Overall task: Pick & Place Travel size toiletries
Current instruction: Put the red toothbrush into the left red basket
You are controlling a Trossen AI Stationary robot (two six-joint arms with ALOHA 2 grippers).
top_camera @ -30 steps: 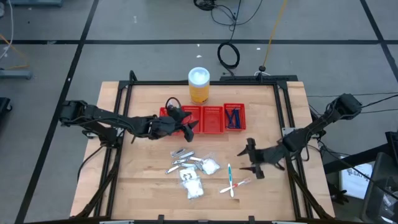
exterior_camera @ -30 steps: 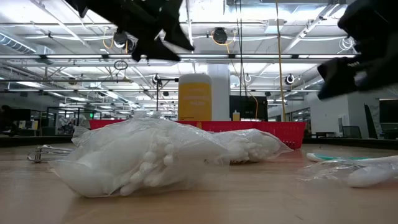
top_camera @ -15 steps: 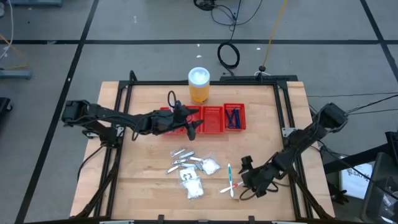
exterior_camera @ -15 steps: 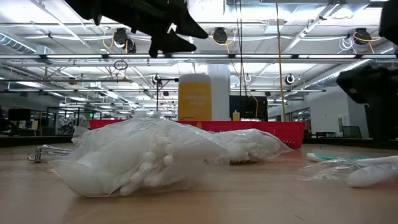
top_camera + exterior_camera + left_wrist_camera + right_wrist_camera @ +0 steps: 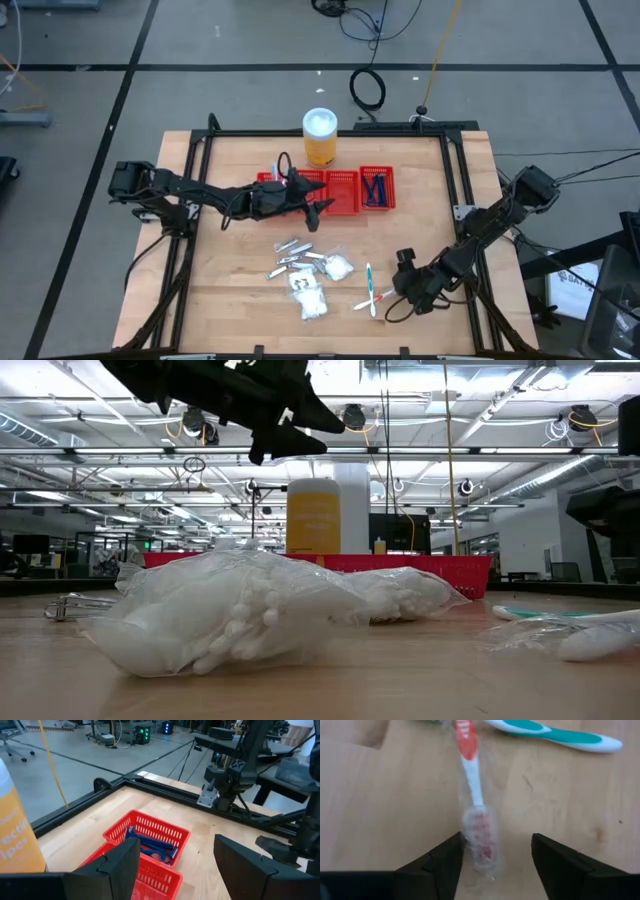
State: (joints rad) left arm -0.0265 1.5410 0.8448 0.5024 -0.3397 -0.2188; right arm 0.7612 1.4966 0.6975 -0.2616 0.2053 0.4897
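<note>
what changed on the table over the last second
The right gripper dropped and moved a little nearer the front and now straddles the brush end of the wrapped red toothbrush, not gripping it. The left gripper slid right along the red tray, open. Packets, tubes and orange jar stayed put.

Pale matt wooden counter (image 5: 230,290) with visible grain. Red plastic mesh four-compartment tray (image 5: 165,832). Glossy crinkled clear-plastic packets of white cotton (image 5: 230,620). Red-and-white smooth plastic toothbrush in clear film wrap (image 5: 475,805). Matt black claw fingers (image 5: 437,862).
</note>
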